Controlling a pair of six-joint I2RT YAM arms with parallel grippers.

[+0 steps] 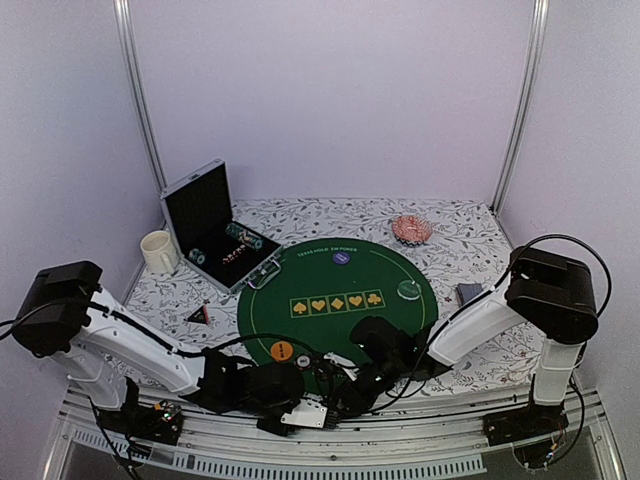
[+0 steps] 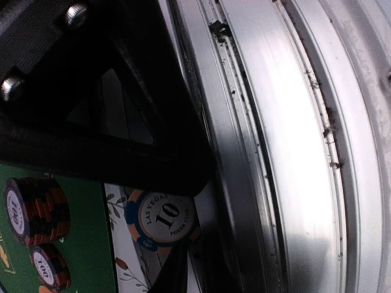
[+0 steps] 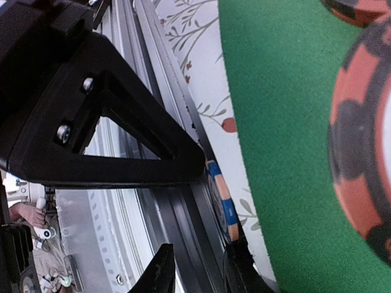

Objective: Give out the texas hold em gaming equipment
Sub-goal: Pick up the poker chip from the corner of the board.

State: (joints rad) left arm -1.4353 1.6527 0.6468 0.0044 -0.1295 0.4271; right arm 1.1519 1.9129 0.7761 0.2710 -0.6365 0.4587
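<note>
A blue-and-orange poker chip marked 10 stands tilted at the cloth's front border beside the metal rail. My right gripper is shut on this chip, one dark finger at each end of its rim. My left gripper has a finger just above and just below the chip's face; whether it grips is unclear. Two red-and-black chip stacks stand on the green mat. In the top view both grippers meet at the near edge and hide the chip.
On the mat lie an orange disc, a purple disc and a pale disc. An open case with chips, a white mug, a dark triangular marker, a pink dish and cards surround it.
</note>
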